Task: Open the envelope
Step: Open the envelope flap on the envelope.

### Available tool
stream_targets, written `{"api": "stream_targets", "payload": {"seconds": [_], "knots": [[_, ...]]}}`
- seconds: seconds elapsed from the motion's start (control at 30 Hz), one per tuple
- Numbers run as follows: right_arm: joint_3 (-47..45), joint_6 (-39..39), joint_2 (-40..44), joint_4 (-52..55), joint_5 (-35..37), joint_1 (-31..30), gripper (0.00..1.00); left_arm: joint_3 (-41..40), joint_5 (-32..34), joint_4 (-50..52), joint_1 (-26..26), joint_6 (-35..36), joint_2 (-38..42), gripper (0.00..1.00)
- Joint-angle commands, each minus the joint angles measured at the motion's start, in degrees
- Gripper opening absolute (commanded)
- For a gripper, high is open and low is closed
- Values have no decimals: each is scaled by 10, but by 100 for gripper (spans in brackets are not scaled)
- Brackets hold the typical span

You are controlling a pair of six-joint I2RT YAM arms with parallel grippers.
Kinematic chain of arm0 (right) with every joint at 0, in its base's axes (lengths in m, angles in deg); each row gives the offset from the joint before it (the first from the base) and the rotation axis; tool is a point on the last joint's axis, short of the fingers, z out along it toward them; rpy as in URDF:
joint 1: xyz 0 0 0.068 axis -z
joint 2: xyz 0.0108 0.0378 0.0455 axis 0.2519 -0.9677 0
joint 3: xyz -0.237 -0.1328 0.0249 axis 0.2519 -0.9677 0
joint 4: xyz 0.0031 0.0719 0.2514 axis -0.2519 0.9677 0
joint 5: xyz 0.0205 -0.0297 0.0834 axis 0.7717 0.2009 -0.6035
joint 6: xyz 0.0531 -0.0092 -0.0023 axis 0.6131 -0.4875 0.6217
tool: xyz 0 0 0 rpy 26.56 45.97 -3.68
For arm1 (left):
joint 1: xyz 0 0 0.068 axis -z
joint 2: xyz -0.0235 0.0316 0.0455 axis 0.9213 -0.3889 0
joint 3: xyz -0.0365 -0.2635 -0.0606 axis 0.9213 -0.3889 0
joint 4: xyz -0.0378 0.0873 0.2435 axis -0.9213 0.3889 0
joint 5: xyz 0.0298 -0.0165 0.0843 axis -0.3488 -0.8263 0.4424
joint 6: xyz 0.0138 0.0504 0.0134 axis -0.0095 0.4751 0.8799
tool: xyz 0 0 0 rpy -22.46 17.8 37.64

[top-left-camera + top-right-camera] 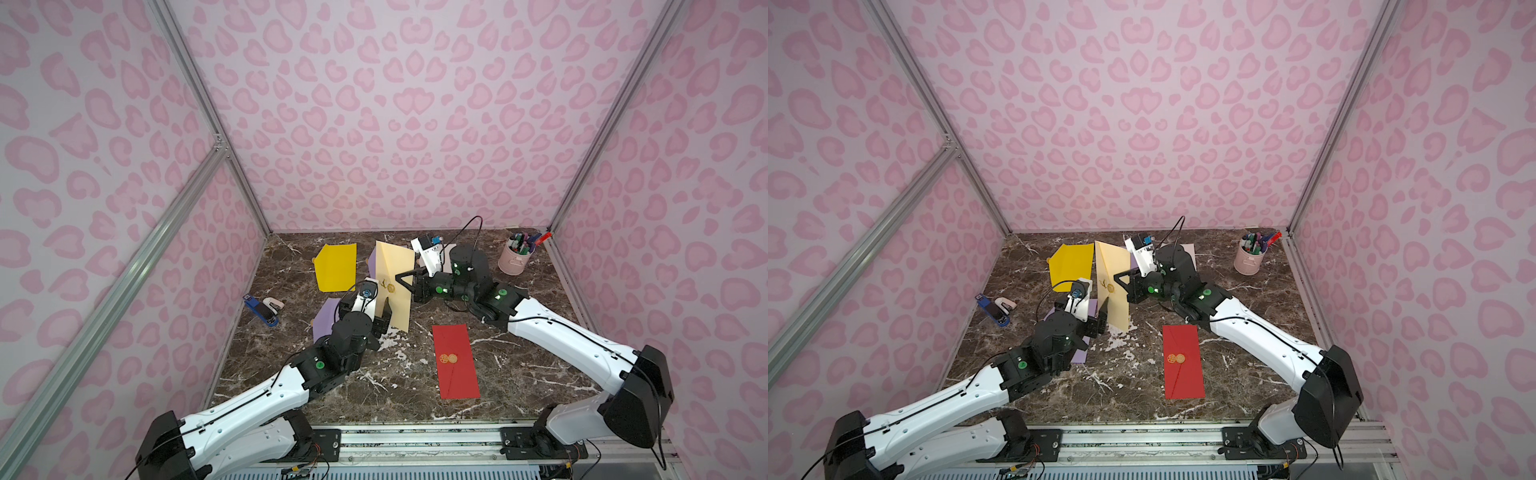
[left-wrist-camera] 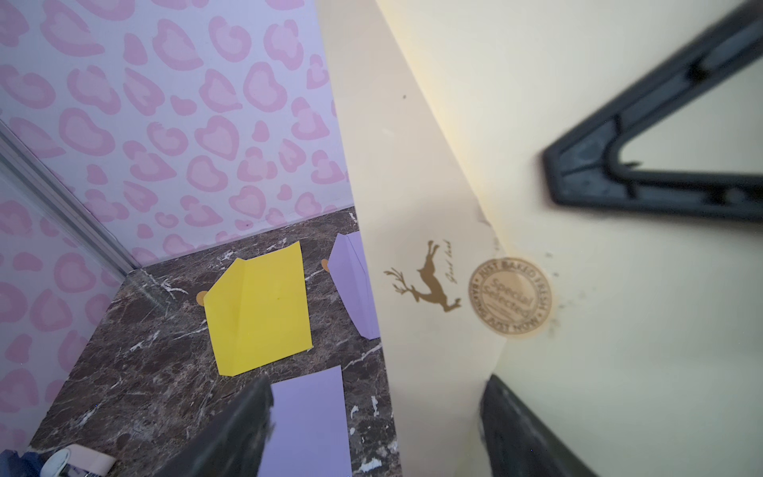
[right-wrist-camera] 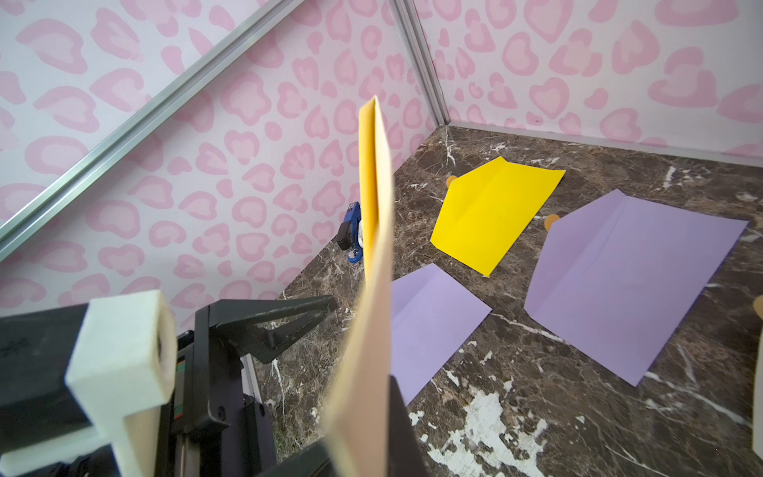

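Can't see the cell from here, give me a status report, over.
Right gripper shut on cream envelope, upright. Left gripper open, straddling its edge near the sticker. Flap looks sealed. Purple envelope flat under left arm.

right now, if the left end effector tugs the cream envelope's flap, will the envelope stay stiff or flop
Probably fairly stiff: the cream envelope is held upright, nearly straight, pinched only by the right end effector. It is likely light and thin, seen edge-on in the right wrist view, so it may twist. The round sticker sits on the flap's tip and may resist.
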Motion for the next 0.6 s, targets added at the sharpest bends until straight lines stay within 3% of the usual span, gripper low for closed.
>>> {"api": "stream_targets", "payload": {"seconds": [0.0,0.57], "knots": [[5,1,0,-7,-11,-2,0,0,-2,-17,-5,-4,2,81],[6,-1,-3,-6,-13,-2,0,-4,-15,-23,-14,-4,11,81]]}}
